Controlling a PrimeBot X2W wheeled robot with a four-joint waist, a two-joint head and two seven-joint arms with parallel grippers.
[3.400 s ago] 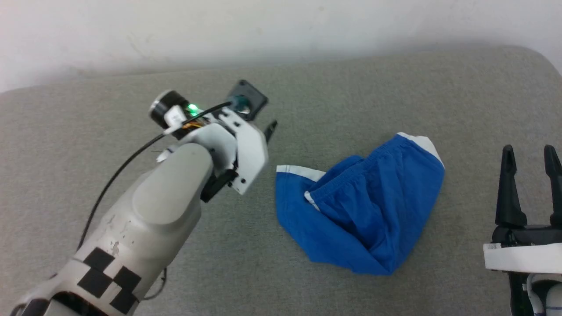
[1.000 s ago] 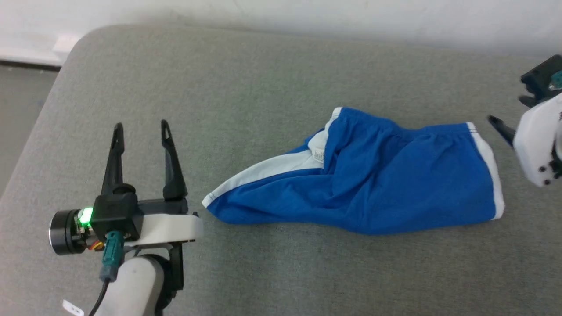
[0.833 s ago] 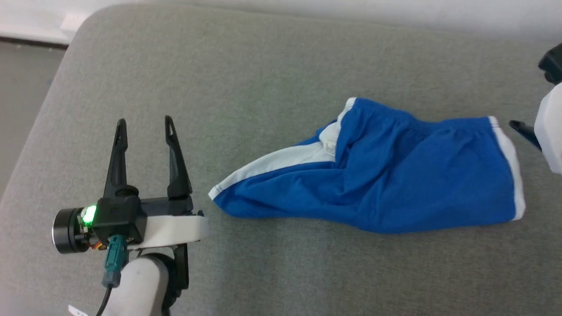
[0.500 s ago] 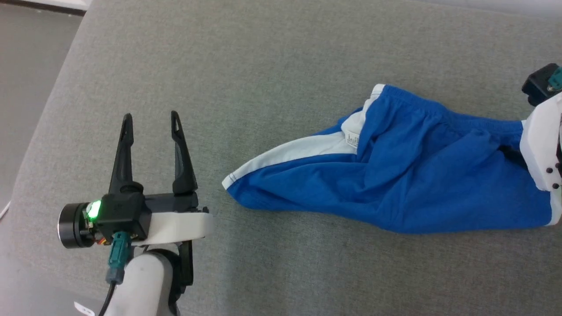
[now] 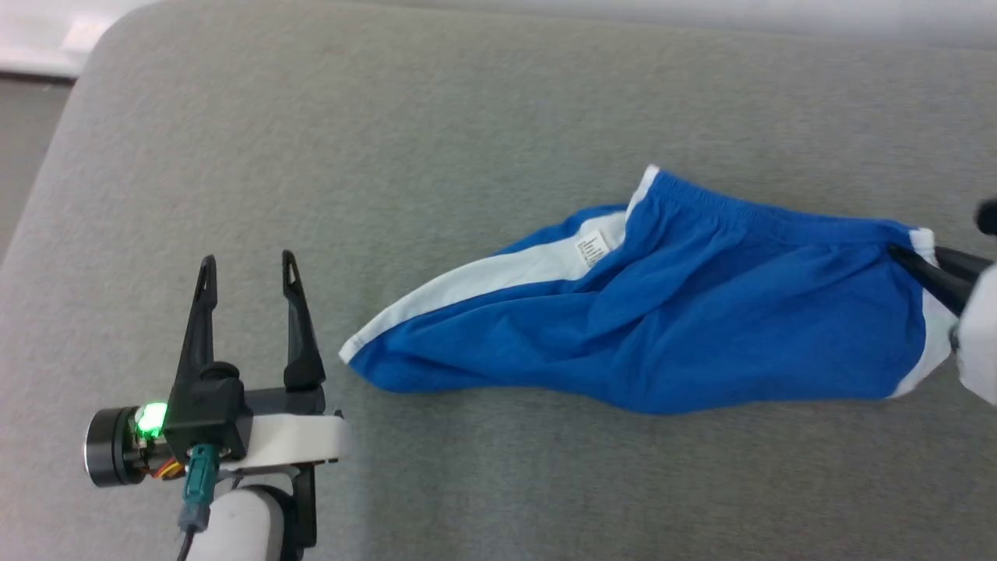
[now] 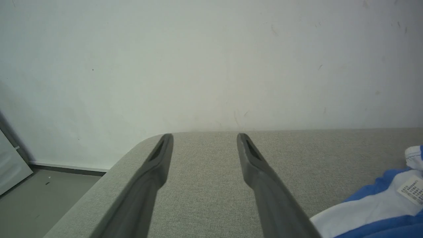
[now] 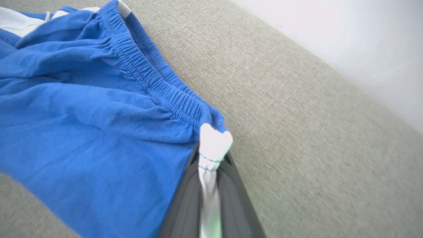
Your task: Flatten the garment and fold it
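Note:
The garment, royal-blue shorts with a white side stripe and a small white label, lies stretched out on the grey cushion. At the head view's right edge my right gripper is shut on the shorts' white-striped corner at the waistband. In the right wrist view the white stripe is pinched between the two dark fingers. My left gripper hovers open at the lower left, empty, just left of the garment's pointed white-edged end. That end shows at the left wrist view's lower right.
The cushion's rounded left corner drops off to the floor beyond. A white wall stands behind the cushion. Bare cushion lies in front of and behind the garment.
The garment went from a crumpled heap to a stretched shape. My right gripper reached its right waistband corner and shut on it. The camera shifted; the left gripper stayed open.

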